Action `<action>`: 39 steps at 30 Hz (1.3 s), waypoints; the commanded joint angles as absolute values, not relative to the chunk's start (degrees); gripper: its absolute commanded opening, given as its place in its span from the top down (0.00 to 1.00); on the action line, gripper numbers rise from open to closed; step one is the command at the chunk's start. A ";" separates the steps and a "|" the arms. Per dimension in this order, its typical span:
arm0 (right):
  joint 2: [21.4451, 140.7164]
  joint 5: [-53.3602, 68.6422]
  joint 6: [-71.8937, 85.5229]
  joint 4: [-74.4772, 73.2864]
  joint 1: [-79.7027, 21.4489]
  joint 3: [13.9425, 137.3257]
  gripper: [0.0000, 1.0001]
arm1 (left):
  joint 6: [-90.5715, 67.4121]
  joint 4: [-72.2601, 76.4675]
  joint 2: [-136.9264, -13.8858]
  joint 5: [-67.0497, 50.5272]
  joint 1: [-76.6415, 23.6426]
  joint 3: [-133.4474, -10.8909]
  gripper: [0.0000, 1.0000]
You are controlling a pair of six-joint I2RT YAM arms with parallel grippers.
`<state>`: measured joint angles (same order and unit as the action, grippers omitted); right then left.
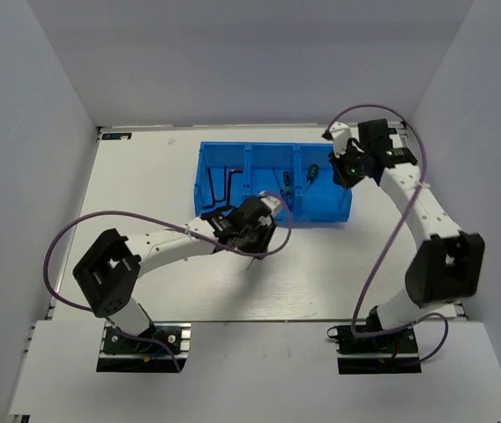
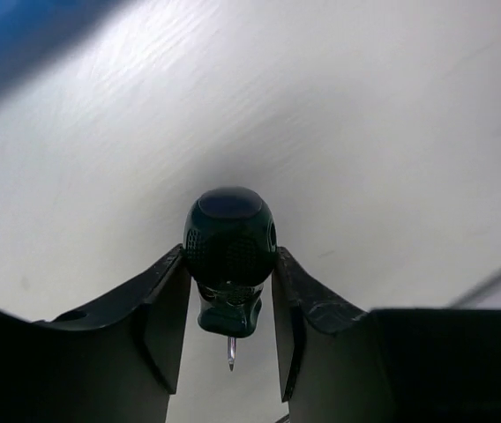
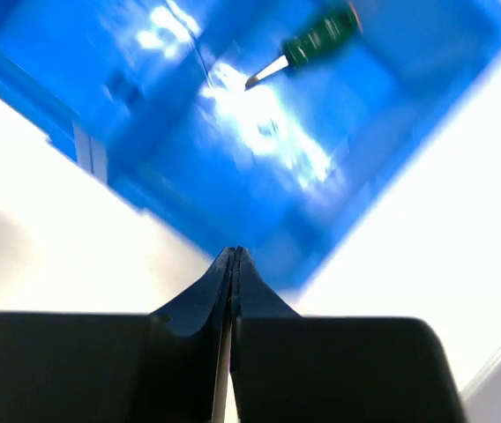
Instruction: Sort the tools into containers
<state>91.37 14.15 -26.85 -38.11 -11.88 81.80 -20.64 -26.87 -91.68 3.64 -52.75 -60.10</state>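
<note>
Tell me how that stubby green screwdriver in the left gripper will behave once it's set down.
The stubby green screwdriver looks rigid, so it should not flex in the left gripper. Its handle is rounded, so it will probably roll when released. The dimpled grip likely resists slipping.

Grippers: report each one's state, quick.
Left gripper: closed on a stubby green-handled screwdriver.
Right gripper: closed, nothing seen in it, above the blue tray.

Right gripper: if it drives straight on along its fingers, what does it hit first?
Probably the blue tray: the shut right gripper aims into its end compartment, close to the near wall. The green screwdriver lies further in, off-line. The image is blurred, so depth is uncertain.
</note>
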 commanded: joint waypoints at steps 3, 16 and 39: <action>81.40 5.10 -15.65 -34.90 -9.06 70.41 1.00 | -14.50 -21.80 -93.58 -4.47 -53.00 -80.54 1.00; 66.54 8.44 -12.83 -36.21 -2.20 58.19 0.80 | -13.36 -32.78 -136.14 0.52 -51.15 -133.68 0.50; 60.03 21.10 -8.62 -36.92 -0.62 44.30 0.10 | -19.41 -23.09 -69.32 11.66 -50.62 -59.14 0.02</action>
